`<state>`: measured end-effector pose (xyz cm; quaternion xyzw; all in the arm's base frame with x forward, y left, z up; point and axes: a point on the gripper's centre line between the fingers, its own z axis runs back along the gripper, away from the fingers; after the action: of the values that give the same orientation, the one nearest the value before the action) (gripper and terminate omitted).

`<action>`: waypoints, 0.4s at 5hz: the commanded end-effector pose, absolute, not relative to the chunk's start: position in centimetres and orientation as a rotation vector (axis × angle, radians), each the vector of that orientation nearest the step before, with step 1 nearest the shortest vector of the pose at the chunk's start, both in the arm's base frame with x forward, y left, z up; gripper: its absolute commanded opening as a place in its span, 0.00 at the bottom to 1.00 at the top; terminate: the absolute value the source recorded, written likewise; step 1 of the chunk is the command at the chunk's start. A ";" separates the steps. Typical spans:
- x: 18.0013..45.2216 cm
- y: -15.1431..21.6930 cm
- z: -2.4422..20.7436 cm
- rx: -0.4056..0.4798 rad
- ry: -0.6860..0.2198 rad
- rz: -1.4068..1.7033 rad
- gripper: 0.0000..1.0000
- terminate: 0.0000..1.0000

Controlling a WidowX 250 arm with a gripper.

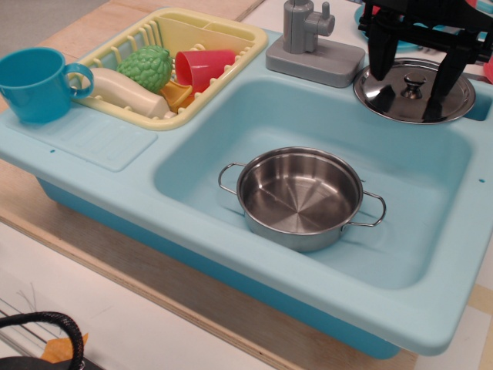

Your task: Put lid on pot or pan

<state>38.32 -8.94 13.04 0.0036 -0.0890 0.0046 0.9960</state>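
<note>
The gripper [414, 83] hangs over the lid [414, 91] on the sink [231, 254] rim, fingers spread either side of the knob. The pot [300, 197] sits uncovered in the basin.

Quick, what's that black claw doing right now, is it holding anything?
Tool: open, holding nothing; its fingers stand on either side of the knob of the lid.

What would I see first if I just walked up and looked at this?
Probably the shiny empty pot sitting in the middle of the pale blue sink. Next, the black gripper at the back right corner, its fingers open on either side of the knob of the steel lid. On the far left stands a big blue mug.
</note>
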 end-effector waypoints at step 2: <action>39.2 -8.4 14.1 -0.024 -0.202 0.034 0.00 0.00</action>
<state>38.60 -8.84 12.47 -0.0102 -0.0797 0.0191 0.9966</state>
